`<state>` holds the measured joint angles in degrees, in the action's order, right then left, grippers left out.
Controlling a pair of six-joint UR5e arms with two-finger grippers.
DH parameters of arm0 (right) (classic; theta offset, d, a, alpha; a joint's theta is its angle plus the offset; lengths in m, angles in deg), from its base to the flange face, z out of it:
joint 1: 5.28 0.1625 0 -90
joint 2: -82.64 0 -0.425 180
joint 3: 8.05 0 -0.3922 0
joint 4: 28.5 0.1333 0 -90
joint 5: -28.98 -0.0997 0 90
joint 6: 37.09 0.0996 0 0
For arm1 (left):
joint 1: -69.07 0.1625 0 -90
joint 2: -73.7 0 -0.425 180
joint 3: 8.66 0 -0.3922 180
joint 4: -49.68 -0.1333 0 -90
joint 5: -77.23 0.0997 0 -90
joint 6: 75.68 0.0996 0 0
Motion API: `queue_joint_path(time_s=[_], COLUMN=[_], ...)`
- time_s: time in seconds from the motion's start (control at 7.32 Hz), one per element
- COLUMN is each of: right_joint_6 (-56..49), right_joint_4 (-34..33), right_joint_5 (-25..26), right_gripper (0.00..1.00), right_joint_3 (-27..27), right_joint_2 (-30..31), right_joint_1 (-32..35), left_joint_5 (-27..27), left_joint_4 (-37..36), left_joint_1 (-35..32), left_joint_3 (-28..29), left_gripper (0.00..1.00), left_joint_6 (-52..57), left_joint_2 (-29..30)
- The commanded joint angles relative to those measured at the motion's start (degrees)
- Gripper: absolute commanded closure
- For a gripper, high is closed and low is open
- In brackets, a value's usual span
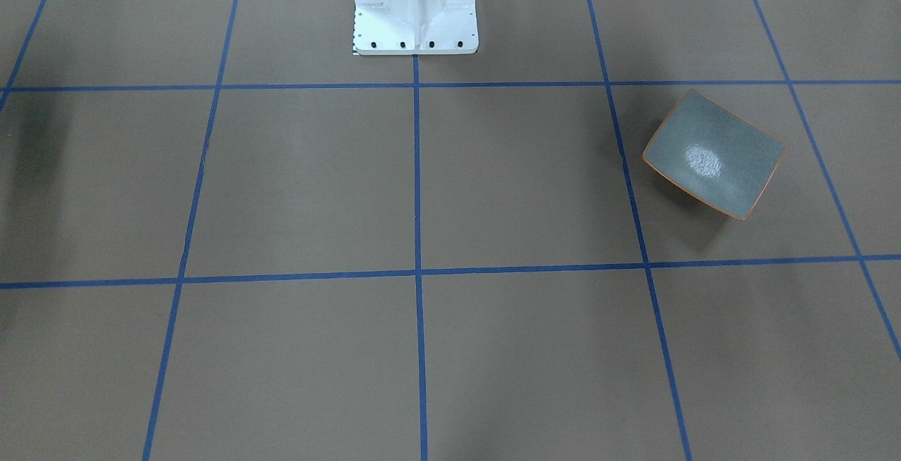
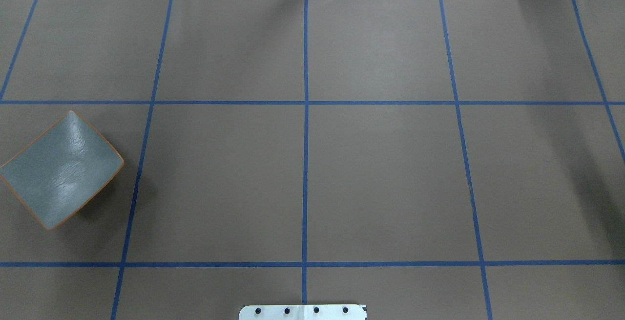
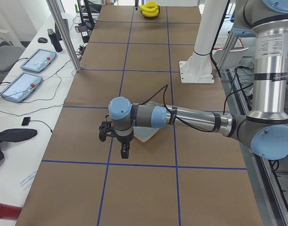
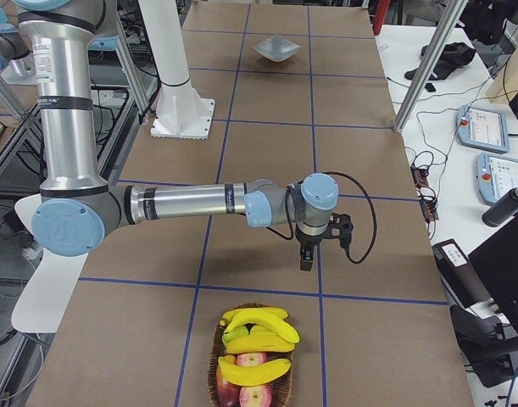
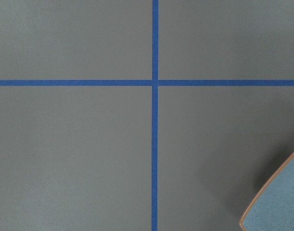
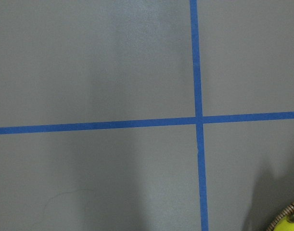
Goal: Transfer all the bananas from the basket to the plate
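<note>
The grey-green plate [image 1: 711, 155] with an orange-brown rim stands empty on the robot's left side of the table; it shows in the overhead view [image 2: 61, 168] and as a corner in the left wrist view [image 5: 281, 204]. Several yellow bananas [image 4: 257, 339] lie in a woven basket [image 4: 214, 356] at the table's near end in the exterior right view, and far off in the exterior left view [image 3: 150, 8]. My left gripper [image 3: 124, 151] hangs above the table beside the plate [image 3: 148, 136]. My right gripper [image 4: 306, 259] hangs a little short of the basket. I cannot tell whether either is open or shut.
Red apples [image 4: 242, 392] lie under the bananas in the basket. The white robot pedestal [image 1: 415, 7] stands at the table's middle edge. Tablets [image 3: 37, 60] and cables lie on a side desk. A basket rim [image 6: 287, 215] shows in the right wrist view's corner.
</note>
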<state>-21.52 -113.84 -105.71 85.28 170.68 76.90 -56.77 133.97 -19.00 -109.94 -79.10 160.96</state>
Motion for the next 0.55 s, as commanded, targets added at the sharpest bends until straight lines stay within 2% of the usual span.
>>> queue_joint_path(time_s=[0.0, 0.27, 0.41], right_joint_6=[0.0, 0.0, 0.4], right_joint_4=[0.5, 0.8, 0.8], right_joint_5=[-0.3, 0.7, 3.1], right_gripper=[0.0, 0.0, 0.0], right_joint_3=[0.9, 0.9, 0.9], right_joint_2=[0.8, 1.0, 1.5], right_joint_1=[-0.1, 0.0, 0.0], left_joint_5=[0.0, 0.0, 0.0], left_joint_4=[-0.1, 0.0, 0.0], left_joint_1=[0.0, 0.0, 0.0], left_joint_3=[0.0, -0.1, -0.1], left_gripper=[0.0, 0.0, 0.0], left_joint_6=[0.0, 0.0, 0.0], left_joint_2=[0.0, -0.1, -0.1])
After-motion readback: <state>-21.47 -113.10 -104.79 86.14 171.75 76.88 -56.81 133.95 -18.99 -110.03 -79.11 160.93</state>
